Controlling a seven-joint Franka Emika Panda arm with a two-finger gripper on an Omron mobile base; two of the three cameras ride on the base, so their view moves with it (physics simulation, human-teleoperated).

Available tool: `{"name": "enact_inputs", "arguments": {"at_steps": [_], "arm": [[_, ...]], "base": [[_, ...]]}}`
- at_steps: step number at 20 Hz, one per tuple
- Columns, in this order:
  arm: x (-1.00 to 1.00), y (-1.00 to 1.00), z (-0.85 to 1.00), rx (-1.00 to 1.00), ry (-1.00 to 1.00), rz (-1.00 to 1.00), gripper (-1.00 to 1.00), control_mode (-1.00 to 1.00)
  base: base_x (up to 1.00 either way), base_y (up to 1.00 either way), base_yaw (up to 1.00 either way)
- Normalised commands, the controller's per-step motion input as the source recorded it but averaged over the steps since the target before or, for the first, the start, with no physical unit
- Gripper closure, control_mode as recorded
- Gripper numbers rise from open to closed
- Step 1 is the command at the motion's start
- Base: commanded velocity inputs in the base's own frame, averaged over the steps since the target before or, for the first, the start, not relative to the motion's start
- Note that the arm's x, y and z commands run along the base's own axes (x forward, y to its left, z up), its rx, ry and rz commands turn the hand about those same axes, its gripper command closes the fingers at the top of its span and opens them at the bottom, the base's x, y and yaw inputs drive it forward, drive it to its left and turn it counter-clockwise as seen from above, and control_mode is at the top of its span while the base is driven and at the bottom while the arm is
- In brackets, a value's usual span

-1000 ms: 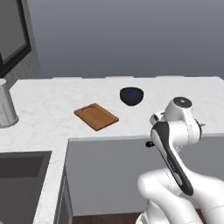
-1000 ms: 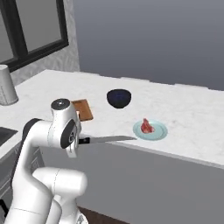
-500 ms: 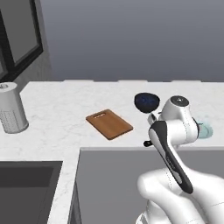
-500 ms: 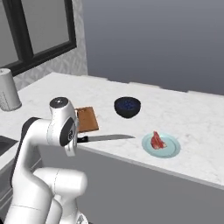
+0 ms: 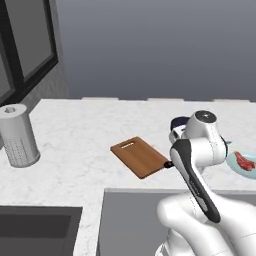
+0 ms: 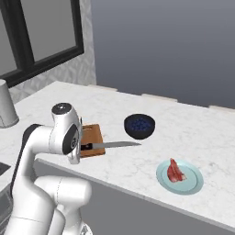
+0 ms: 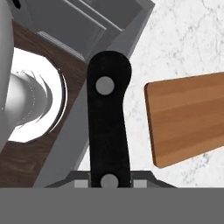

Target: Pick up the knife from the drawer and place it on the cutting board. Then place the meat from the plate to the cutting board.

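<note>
Marble counter (image 6: 193, 133), fingers (image 7: 81, 183) pinching knife (image 6: 112, 145) beside cutting board (image 5: 140, 156), meat (image 6: 175, 171) on plate (image 6: 195, 183)

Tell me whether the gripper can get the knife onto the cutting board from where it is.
Probably yes. The gripper is shut on the knife beside the cutting board, whose top is bare.

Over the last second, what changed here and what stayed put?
The base drove, so the whole view shifted. The gripper stayed shut on the black-handled, silver-bladed knife, blade level beside the brown wooden cutting board. The red meat still lies on the light teal plate.
</note>
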Motion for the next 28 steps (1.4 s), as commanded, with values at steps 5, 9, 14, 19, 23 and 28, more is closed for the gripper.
{"name": "enact_inputs", "arguments": {"at_steps": [5, 9, 14, 19, 23, 28], "arm": [[0.13, 0.12, -0.02, 0.00, 0.00, 0.02, 1.00, -1.00], [0.72, 0.64, -0.07, 0.03, -0.01, 0.08, 1.00, -1.00], [0.65, 0.50, -0.10, 0.07, -0.01, 0.05, 1.00, -1.00], [0.36, 0.20, -0.03, 0.00, 0.00, 0.23, 1.00, -1.00], [0.18, 0.07, -0.01, -0.08, 0.00, 0.36, 1.00, -1.00], [0.00, 0.00, -0.03, -0.12, 0.00, 0.49, 1.00, -1.00]], "base": [[0.45, 0.51, 0.04], [0.00, 0.00, 0.00], [0.00, 0.00, 0.00], [0.00, 0.00, 0.00], [0.00, 0.00, 0.00], [0.00, 0.00, 0.00]]}}
